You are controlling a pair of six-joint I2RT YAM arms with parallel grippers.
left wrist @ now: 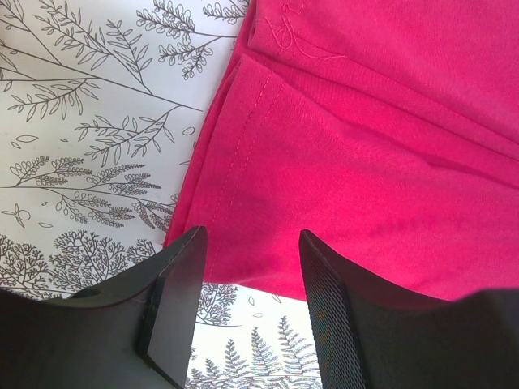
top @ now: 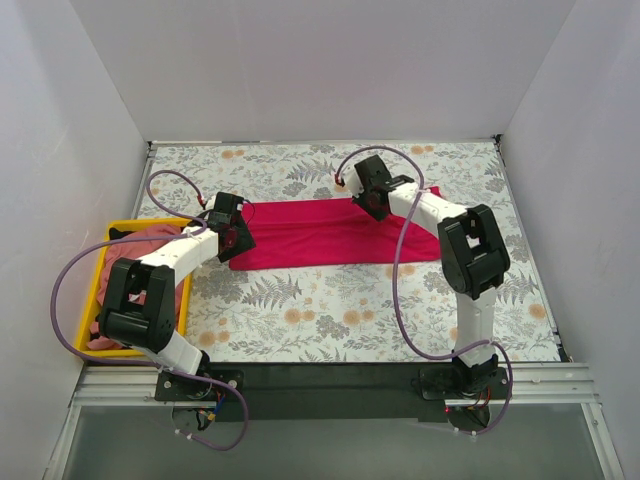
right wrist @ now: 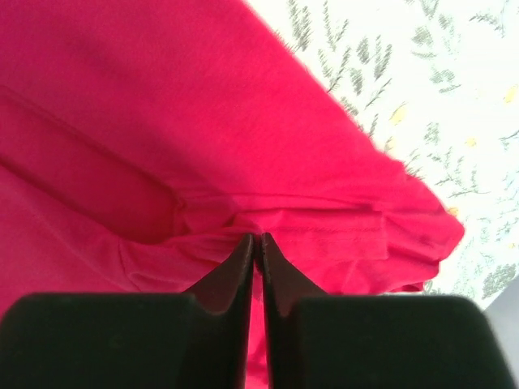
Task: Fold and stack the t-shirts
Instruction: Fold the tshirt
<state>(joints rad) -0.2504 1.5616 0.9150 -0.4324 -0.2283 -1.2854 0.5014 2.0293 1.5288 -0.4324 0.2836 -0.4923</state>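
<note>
The magenta-red t-shirt (top: 330, 232) lies on the table as a long strip folded lengthwise. My left gripper (top: 238, 238) is open at its left end. In the left wrist view the fingers straddle the shirt's near hemmed edge (left wrist: 243, 162), and the gripper (left wrist: 251, 235) holds nothing. My right gripper (top: 365, 200) is at the shirt's right far part. In the right wrist view it (right wrist: 258, 237) is shut, with bunched magenta cloth (right wrist: 162, 105) pinched at its tips. The dusty salmon-pink t-shirt (top: 140, 245) lies crumpled in the bin at the left.
The yellow plastic bin (top: 97, 290) stands at the table's left edge, beside the left arm. A floral-print cloth (top: 330, 310) covers the table. White walls close in the left, back and right sides.
</note>
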